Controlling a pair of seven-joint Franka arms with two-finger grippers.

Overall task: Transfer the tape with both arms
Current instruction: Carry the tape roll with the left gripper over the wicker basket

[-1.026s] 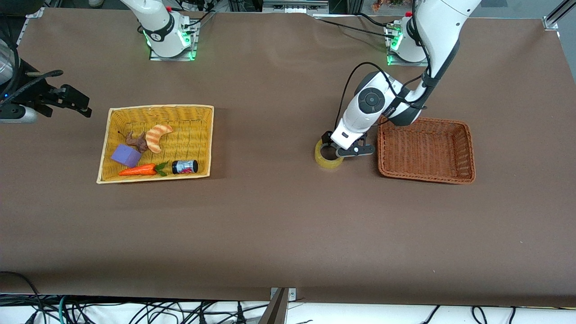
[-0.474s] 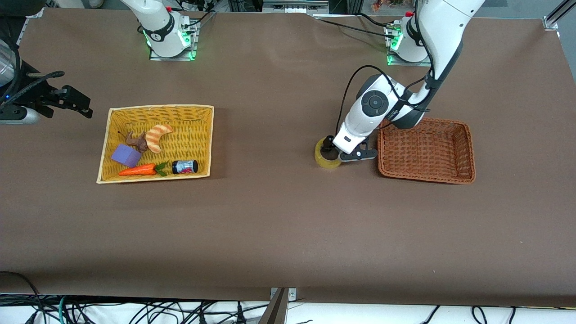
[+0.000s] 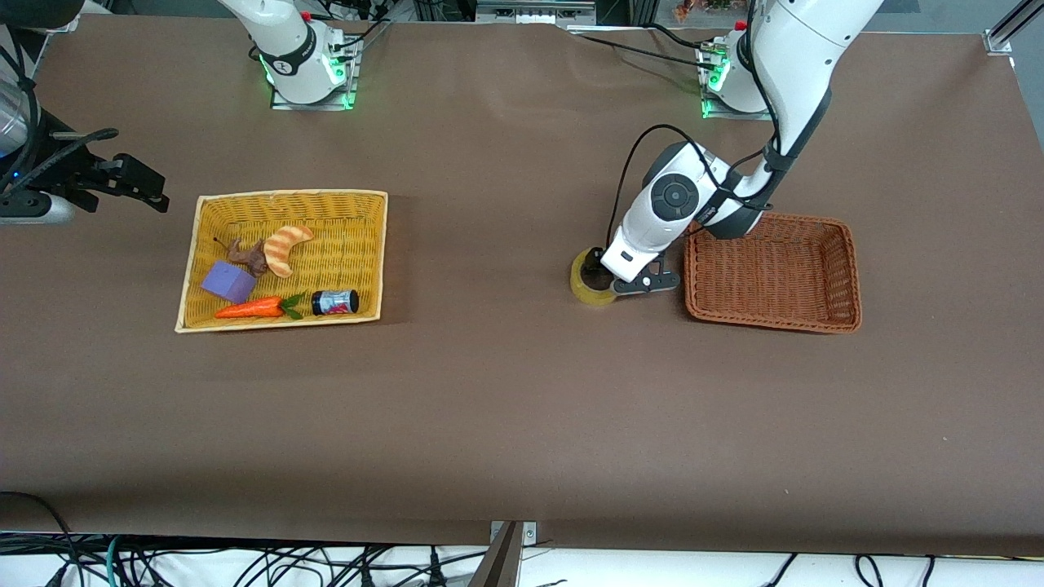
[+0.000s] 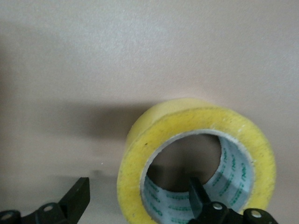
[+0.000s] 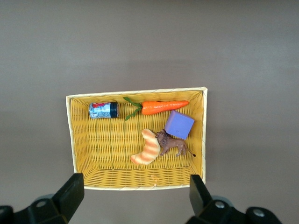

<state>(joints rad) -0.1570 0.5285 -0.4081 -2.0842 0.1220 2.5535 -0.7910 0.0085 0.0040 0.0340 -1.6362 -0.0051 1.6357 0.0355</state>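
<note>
The tape [image 3: 581,283], a yellowish ring with a grey core, lies flat on the brown table beside the brown basket, on its side toward the right arm's end. My left gripper [image 3: 605,281] is down on it and open. In the left wrist view the tape [image 4: 140,154] is at the lower right. One finger [image 4: 200,196] sits inside the hole and the other finger [image 4: 77,200] outside, with the ring's wall between them in my left gripper [image 4: 138,200]. My right gripper [image 3: 151,191] waits open and empty, high over the yellow basket's end of the table; it also shows in the right wrist view [image 5: 135,196].
A yellow wicker basket [image 3: 371,253] holds a striped croissant toy [image 3: 285,247], a purple block [image 3: 228,281], a carrot [image 3: 253,308], a small jar [image 3: 335,302] and a brown figure. It also shows in the right wrist view [image 5: 93,149]. The brown wicker basket [image 3: 771,273] holds nothing.
My left gripper has come down and shifted a little onto the tape, one finger entering its hole. The right arm has barely moved.
</note>
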